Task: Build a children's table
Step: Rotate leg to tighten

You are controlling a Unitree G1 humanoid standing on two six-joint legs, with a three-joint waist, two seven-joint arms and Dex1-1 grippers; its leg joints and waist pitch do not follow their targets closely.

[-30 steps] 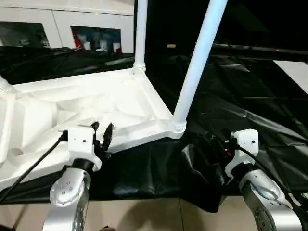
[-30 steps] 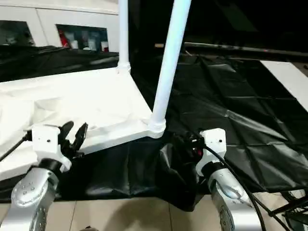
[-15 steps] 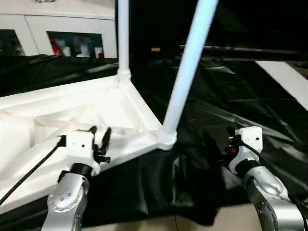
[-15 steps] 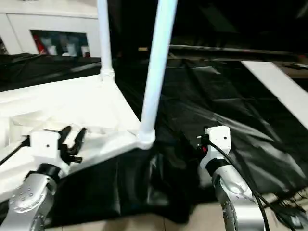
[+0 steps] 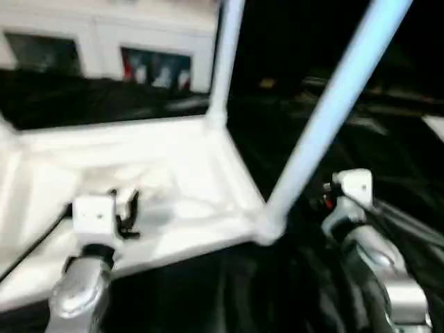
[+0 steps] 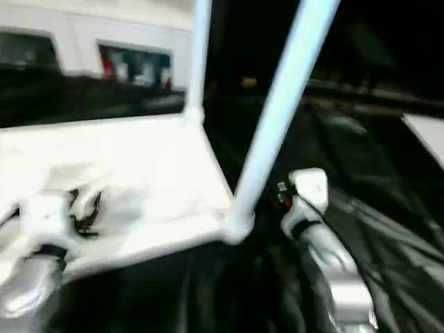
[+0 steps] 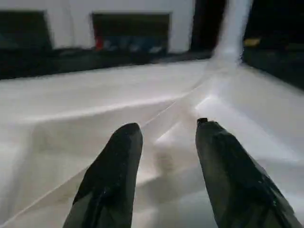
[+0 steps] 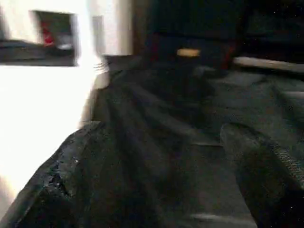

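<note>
Since a second ago my whole view has swung and blurred, and my right gripper has climbed from low beside the corner to right beside the near leg at about 3 o'clock of it. Left gripper hovers over the tabletop — fingers half apart, nothing between them, just white ribbing below. Right fingers spread wide, empty, black cloth beyond.

Where's the table? Upside down on the black-draped work table, ribbed underside up, filling my 9 to 12 o'clock. Near leg rises from the near corner socket toward 1 o'clock; far leg stands at 12 o'clock.

Risks as I judge them — the near leg looks seated, but a sideways knock from my right gripper could pop it out or slide the tabletop along the slick cloth. Closing off-centre on the round tube, I'd expect it to squirt free.
</note>
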